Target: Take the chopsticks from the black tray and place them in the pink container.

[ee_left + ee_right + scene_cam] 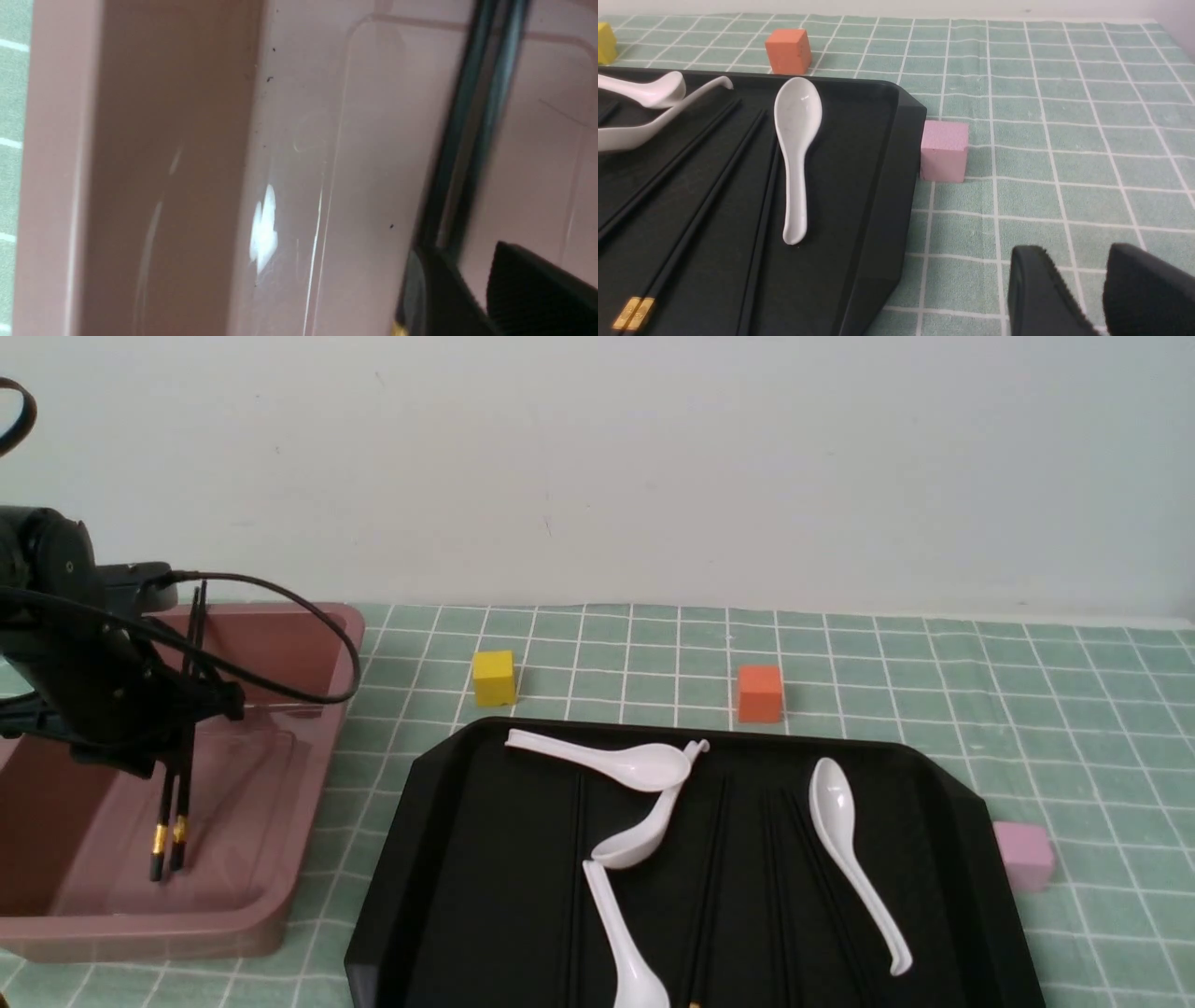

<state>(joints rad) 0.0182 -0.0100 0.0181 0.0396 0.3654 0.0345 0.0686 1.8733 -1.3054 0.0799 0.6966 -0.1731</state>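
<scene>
With the release step in hand, the left gripper (465, 252) stands with jaws parted at two chopsticks (184, 793) inside the pink container (316, 784). Next, raise it clear; more chopsticks lie in the black tray (976, 868). The right gripper (1076, 252) is open, holding nothing.

L arm reaches in, its gripper (476, 275) slightly open; R gripper (1083, 275) open too.
</scene>
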